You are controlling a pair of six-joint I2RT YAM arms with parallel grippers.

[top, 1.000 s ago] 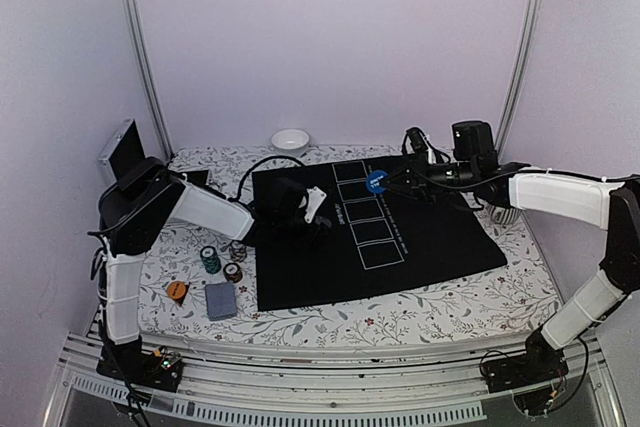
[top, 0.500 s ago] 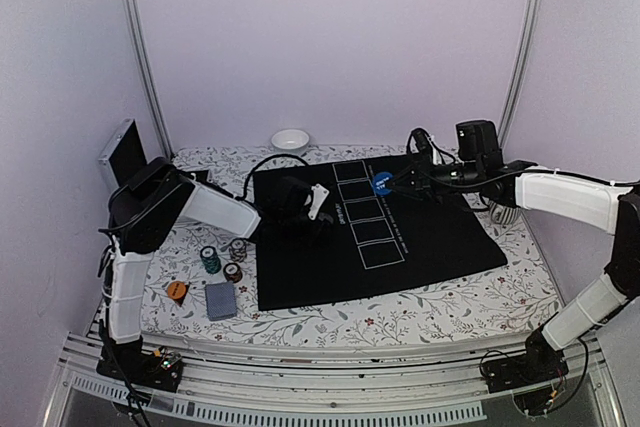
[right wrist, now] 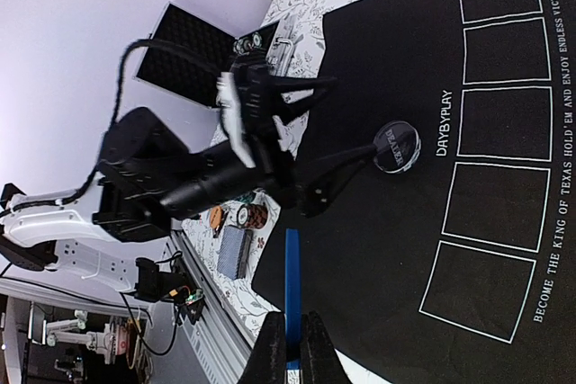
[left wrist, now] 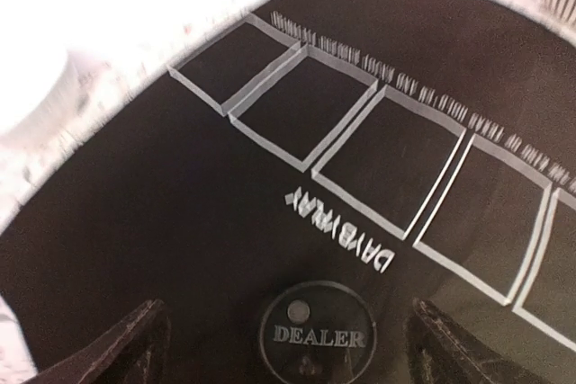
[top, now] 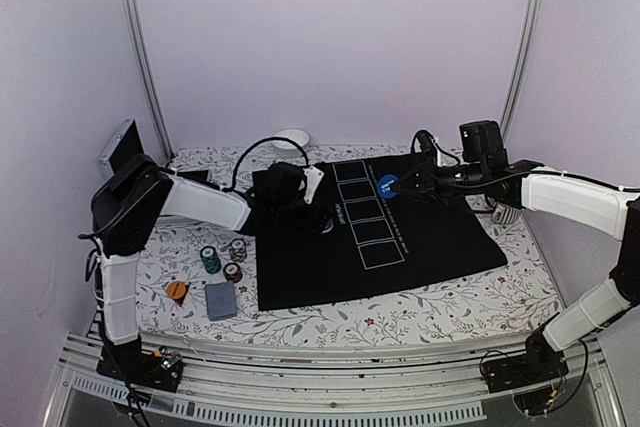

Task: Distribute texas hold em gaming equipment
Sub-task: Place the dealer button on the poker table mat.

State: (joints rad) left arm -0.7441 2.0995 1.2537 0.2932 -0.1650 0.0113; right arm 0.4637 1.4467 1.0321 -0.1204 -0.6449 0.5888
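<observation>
Watching the left gripper [left wrist: 288,308], I am seeing its fingers spread wide, released from the black dealer button [left wrist: 317,334]; a second ago they were standing closer together. The button is lying flat on the black mat [left wrist: 180,222] between them, just below the printed squares. The right gripper [top: 410,188] is staying clenched on the blue button disc [top: 388,185], now sitting slightly further right over the mat. The chip stacks [top: 209,259] and card deck [top: 221,299] are resting unchanged off the mat's left side.

Matt black cloth mat [top: 440,237]; glossy, smooth plastic dealer button [left wrist: 317,334].
</observation>
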